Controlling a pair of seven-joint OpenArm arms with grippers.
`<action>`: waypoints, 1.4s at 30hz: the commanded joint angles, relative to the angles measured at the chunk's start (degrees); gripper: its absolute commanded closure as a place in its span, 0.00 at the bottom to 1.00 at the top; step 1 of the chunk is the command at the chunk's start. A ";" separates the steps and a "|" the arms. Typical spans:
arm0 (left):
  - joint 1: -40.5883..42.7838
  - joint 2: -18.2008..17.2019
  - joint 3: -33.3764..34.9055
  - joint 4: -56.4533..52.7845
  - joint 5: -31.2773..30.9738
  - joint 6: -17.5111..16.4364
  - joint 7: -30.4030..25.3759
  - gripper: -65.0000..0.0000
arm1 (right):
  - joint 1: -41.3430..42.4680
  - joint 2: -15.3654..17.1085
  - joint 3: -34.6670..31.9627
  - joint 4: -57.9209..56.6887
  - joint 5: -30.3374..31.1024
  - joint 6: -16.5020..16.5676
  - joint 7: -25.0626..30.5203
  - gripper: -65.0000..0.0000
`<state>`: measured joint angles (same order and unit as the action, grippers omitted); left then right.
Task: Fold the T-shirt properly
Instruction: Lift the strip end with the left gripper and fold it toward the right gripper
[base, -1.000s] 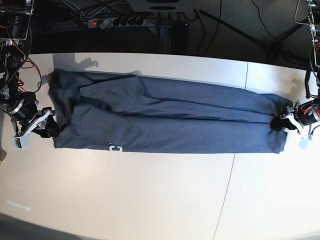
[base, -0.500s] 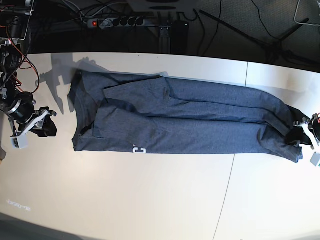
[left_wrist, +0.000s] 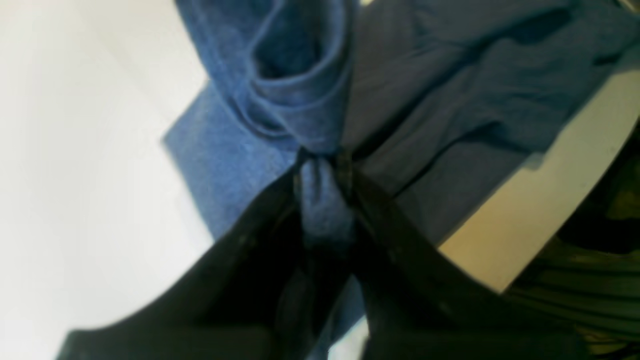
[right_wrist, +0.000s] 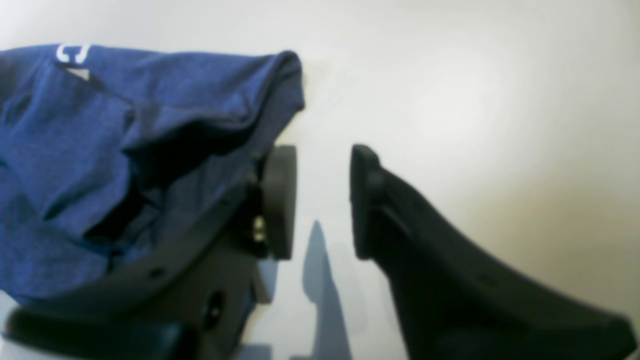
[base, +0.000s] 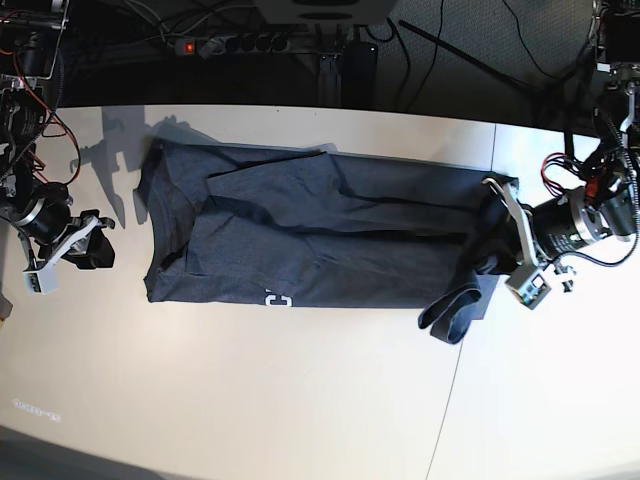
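The overhead base view shows the whole T-shirt (base: 310, 235) lying as a long dark blue-grey band across the white table (base: 250, 400), something neither wrist view can show. Only part of the white lettering (base: 272, 298) peeks out at its near edge. The left wrist view adds the close detail: the left gripper (left_wrist: 324, 167) has its two black fingers pressed nearly together, pinching a gathered wad of the blue fabric between the tips, with a rolled fold of cloth just beyond them and the table edge off to one side. In the base view that gripper (base: 497, 240) sits at the shirt's end, where the cloth is bunched and a loop of it hangs down just beside the fingers. The right wrist view shows the right gripper (right_wrist: 322, 200) with its pads parted by a clear gap, nothing but bare table and shadow between them; the shirt's rumpled corner lies just beside one pad, whether touching it or not cannot be told, and a scrap of white print is visible at the far corner of the cloth. In the base view this gripper (base: 85, 248) stands apart from the shirt's other end. Compared with half a second earlier, the left gripper has carried its end inward toward the middle, shortening the band, while the right gripper and the end of the shirt near it lie much as before.
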<state>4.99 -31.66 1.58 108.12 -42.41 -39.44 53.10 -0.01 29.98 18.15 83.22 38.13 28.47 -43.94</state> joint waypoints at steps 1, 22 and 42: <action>-0.92 0.33 1.60 1.03 0.15 -0.15 -1.44 1.00 | 0.90 1.27 0.63 0.55 0.66 4.37 1.05 0.70; -9.09 15.17 15.21 -9.70 15.17 4.76 -2.54 1.00 | 0.26 1.27 0.63 0.55 0.42 4.37 1.05 0.70; -8.94 16.37 15.26 -3.89 7.19 4.72 1.16 0.40 | -0.20 1.27 0.57 0.39 0.39 4.37 1.07 0.70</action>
<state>-2.85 -15.11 17.10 103.02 -34.35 -35.31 55.53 -0.80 30.02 18.15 82.96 37.89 28.47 -43.97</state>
